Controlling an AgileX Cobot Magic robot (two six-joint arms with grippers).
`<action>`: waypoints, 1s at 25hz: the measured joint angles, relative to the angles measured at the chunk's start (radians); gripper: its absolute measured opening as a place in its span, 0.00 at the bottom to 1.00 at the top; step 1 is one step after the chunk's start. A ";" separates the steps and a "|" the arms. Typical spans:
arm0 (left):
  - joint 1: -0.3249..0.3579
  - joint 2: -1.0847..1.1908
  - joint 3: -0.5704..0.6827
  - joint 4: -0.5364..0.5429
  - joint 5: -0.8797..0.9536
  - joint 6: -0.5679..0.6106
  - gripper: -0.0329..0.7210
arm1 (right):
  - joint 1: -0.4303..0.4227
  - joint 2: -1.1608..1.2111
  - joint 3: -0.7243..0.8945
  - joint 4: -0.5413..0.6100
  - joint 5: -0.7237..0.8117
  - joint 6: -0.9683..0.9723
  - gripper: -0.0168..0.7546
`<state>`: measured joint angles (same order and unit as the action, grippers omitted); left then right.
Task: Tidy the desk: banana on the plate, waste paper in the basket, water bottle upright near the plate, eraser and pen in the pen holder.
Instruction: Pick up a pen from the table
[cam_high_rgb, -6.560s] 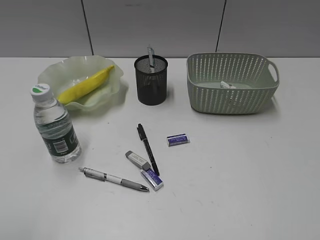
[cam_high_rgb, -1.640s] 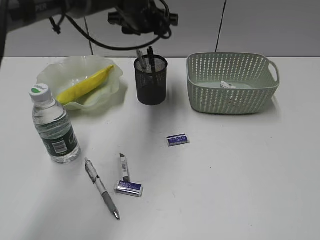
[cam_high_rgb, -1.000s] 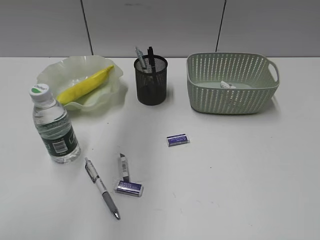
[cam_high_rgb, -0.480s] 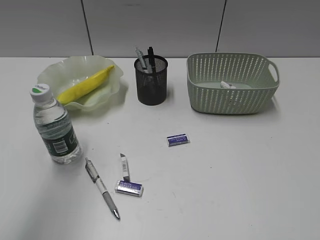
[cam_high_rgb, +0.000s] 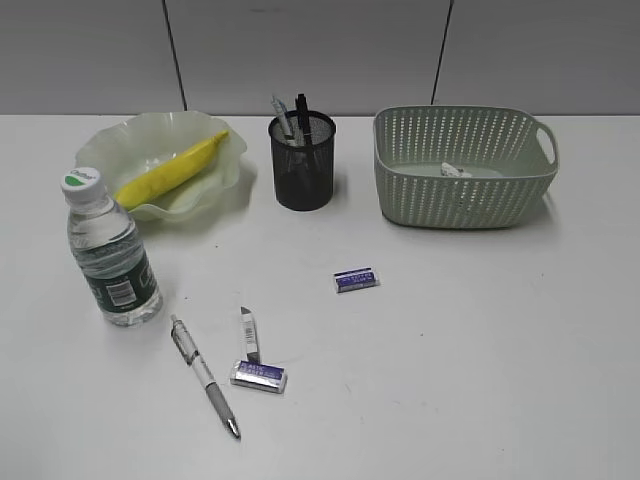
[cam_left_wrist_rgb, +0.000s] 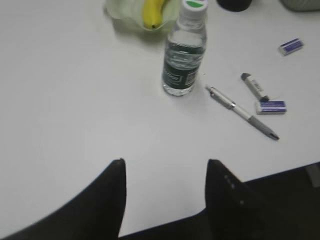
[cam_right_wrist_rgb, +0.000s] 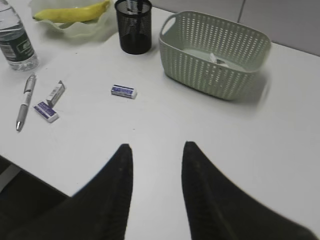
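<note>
Nothing on the desk (cam_high_rgb: 480, 340) differs from a moment ago: banana (cam_high_rgb: 170, 170) on the plate (cam_high_rgb: 110, 140), silver pen (cam_high_rgb: 205, 377) lying near. Only wrist views show the left gripper (cam_left_wrist_rgb: 165, 167) and right gripper (cam_right_wrist_rgb: 156, 150), both spread apart, empty.

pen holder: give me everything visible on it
The pen holder is a black mesh cylinder, metal by the look, standing upright on the white desk between the plate and the basket, touching neither. Its top is open. Pens stick up past the rim, leaning; two at least, and the mesh hides their lower ends. The right wrist view shows it from above at the same spot. No gripper is near it.
</note>
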<state>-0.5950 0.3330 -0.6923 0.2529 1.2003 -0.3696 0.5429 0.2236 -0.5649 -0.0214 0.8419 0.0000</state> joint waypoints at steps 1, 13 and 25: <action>0.000 -0.064 0.025 -0.024 -0.014 0.003 0.55 | 0.000 0.062 -0.012 0.038 -0.025 -0.061 0.38; 0.000 -0.339 0.127 -0.051 -0.075 0.060 0.45 | 0.046 0.884 -0.432 0.386 -0.092 -0.457 0.38; 0.000 -0.340 0.153 -0.051 -0.132 0.119 0.45 | 0.406 1.558 -0.923 0.141 0.076 -0.037 0.39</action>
<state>-0.5950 -0.0067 -0.5393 0.2022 1.0684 -0.2504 0.9489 1.7811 -1.4880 0.1194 0.9178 -0.0367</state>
